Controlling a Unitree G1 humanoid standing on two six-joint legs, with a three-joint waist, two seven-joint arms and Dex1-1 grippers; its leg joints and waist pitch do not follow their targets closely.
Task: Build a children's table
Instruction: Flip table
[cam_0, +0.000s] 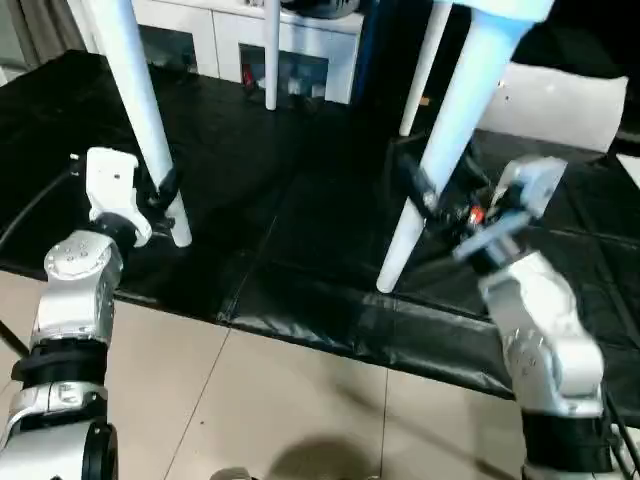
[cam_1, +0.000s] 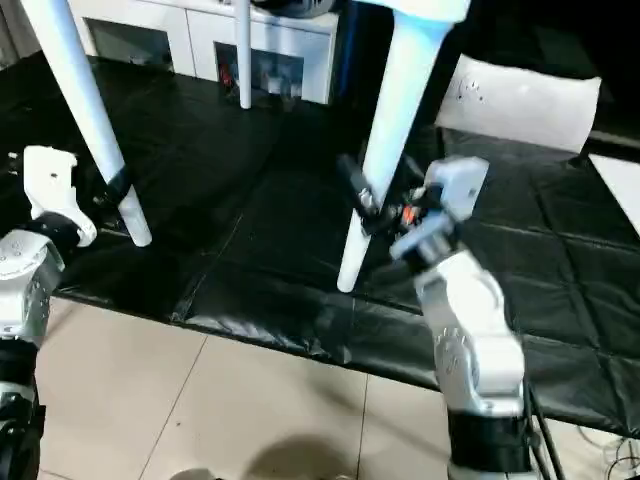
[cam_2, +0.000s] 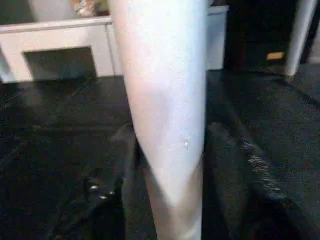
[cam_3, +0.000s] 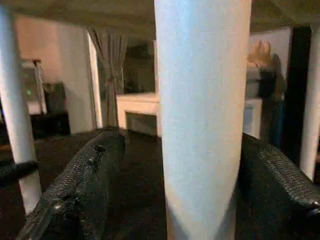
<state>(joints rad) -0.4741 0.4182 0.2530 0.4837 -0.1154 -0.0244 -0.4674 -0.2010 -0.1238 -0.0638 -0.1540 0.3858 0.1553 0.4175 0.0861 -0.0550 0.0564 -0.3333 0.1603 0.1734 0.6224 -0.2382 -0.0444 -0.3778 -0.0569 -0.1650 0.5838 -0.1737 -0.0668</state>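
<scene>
Children's table (cam_0: 470, 90) seen standing upright on black mat (cam_0: 300, 210); four legs down, top at upper frame edge.
Near-left leg (cam_0: 150, 130) set between jaws of left gripper (cam_0: 165, 195), low on leg; jaws around it, grip not confirmed.
Near-right leg (cam_1: 385, 130) set between spread jaws of right gripper (cam_1: 385, 212); gap visible on left side only.
Leg axes near vertical, slightly splayed.
No containers noted.

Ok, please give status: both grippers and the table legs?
Left gripper around near-left leg, right gripper around near-right leg. Table upright on black mat. Nothing in the way.
</scene>
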